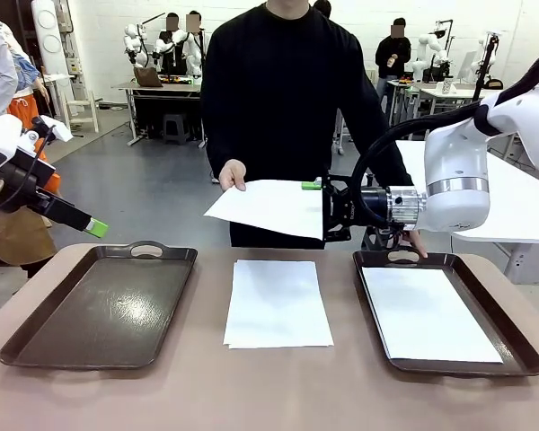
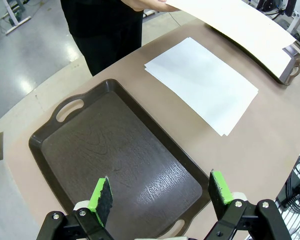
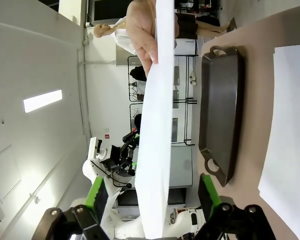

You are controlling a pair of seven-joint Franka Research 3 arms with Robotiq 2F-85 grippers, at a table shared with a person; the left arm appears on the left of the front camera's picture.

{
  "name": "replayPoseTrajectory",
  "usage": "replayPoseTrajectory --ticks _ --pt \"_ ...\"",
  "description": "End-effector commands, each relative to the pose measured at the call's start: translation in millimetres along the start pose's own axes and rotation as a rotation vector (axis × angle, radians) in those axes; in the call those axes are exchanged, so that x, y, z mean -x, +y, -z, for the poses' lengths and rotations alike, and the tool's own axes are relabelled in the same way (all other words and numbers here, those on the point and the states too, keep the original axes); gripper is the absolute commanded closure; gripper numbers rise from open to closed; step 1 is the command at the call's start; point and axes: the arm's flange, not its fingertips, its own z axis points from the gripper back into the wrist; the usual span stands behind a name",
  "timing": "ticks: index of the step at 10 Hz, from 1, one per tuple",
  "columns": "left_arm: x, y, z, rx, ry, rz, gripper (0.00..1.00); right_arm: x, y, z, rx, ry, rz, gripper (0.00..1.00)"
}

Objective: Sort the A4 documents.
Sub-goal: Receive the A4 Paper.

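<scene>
3 lots of white A4 paper logged. The held sheet (image 1: 265,208) hangs tilted above the table (image 1: 278,395), its far corner pinched by the person's hand (image 1: 233,173).

Right claw (image 1: 323,211): turned on its side, fingers spread and straddling that sheet's near edge. In the right wrist view the paper runs edge-on between the green pads (image 3: 206,192), with a gap on each side. No contact visible.

Below this claw and toward the table's middle lie the table sheets (image 1: 278,303), flat, at least 2 stacked slightly askew. Directly under the claw's wrist sits the right tray (image 1: 521,346), with the tray sheet (image 1: 427,314) flat inside.

Left claw (image 2: 162,192): fingers spread wide, nothing between them, hovering above the bare left tray (image 2: 40,145). The table sheets lie beyond that tray, well apart from this claw.
</scene>
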Motion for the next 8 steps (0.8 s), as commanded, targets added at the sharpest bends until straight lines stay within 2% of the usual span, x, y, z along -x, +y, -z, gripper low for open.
replayPoseTrajectory --ticks 1,2,3,4,5,6,7,8 --pt "0.6 1.3 0.0 0.002 -0.002 -0.003 0.0 -7.4 0.0 5.4 -0.03 -0.007 0.009 0.18" --pt "0.6 1.3 0.0 0.002 -0.002 -0.003 0.0 -7.9 0.0 4.6 -0.033 -0.004 0.013 0.24" --pt "0.6 1.3 0.0 0.002 -0.002 -0.003 0.0 -7.8 0.5 4.6 -0.039 0.001 0.017 0.36" --pt "0.6 1.3 0.0 0.002 -0.002 -0.003 0.0 -7.7 0.0 4.2 -0.037 0.0 0.017 0.42" --pt "0.6 1.3 0.0 0.002 -0.002 -0.003 0.0 -7.4 0.0 4.4 -0.039 0.002 0.022 0.55" --pt "0.6 1.3 0.0 0.002 -0.002 -0.003 0.0 -7.1 1.1 5.6 -0.042 0.007 0.022 0.61" --pt "0.6 1.3 0.0 0.002 -0.002 -0.003 0.0 -7.4 1.6 6.8 -0.045 0.01 0.023 0.74" --pt "0.6 1.3 0.0 0.002 -0.002 -0.003 0.0 -7.5 1.7 7.6 -0.045 0.012 0.025 0.8"
